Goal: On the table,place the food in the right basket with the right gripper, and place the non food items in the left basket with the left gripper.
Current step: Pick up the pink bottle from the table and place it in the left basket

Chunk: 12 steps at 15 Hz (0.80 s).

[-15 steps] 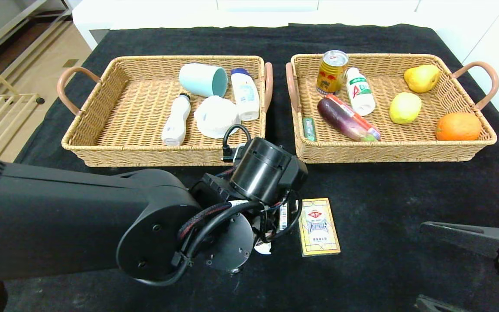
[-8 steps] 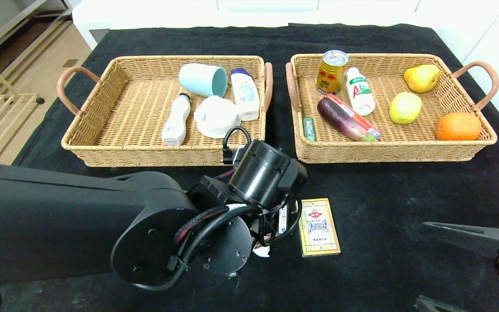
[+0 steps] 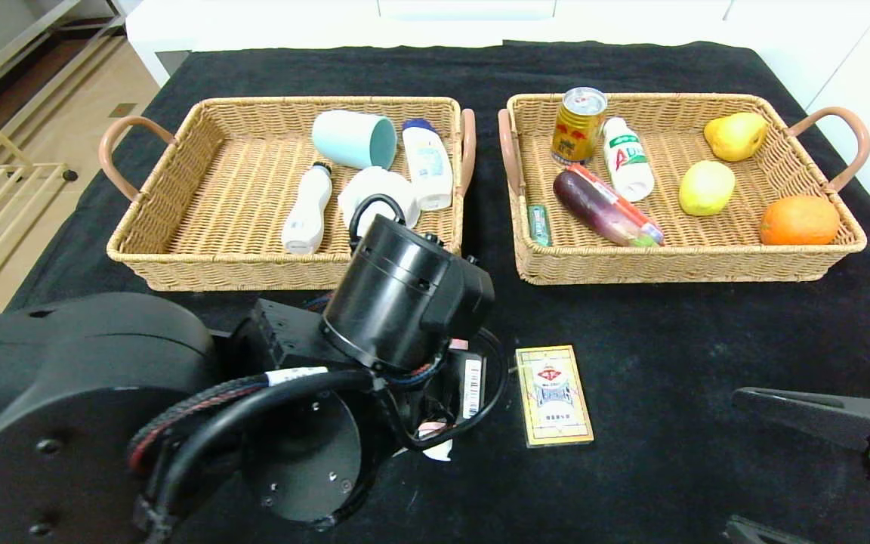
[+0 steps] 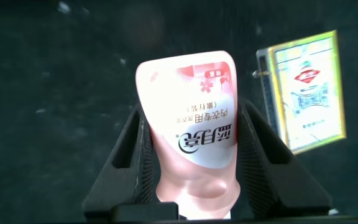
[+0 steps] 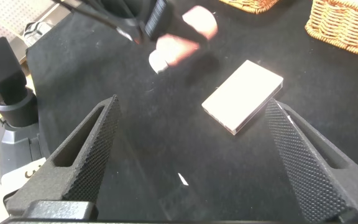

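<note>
My left gripper is shut on a pink bottle with a white label and holds it just above the black cloth. In the head view the left wrist hides the jaws; only the bottle's end shows beneath it, in front of the left basket. A yellow-edged card box lies on the cloth just right of the bottle; it also shows in the left wrist view. My right gripper is open and empty at the front right, with the box lying ahead of it.
The left basket holds a teal cup, two white bottles and a white round item. The right basket holds a can, a bottle, an eggplant, a sausage, a green pack, and fruit. The left arm fills the front left.
My left arm has risen and shifted left with the pink bottle held in it. The card box and the right arm have not moved.
</note>
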Each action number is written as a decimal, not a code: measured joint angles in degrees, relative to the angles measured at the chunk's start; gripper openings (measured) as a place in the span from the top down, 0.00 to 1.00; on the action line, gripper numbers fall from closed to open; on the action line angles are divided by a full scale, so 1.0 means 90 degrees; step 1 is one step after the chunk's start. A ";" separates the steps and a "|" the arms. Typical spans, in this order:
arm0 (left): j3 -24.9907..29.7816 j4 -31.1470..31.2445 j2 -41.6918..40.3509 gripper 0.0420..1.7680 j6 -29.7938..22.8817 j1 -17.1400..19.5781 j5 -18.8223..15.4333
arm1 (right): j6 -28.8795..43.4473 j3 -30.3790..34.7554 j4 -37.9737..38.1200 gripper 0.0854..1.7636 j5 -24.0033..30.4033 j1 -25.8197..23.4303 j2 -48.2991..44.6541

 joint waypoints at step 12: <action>-0.0408 -0.0085 -0.0937 0.53 0.0593 0.0838 -0.0015 | 0.0000 0.0000 -0.0003 0.03 -0.0005 0.0000 0.0008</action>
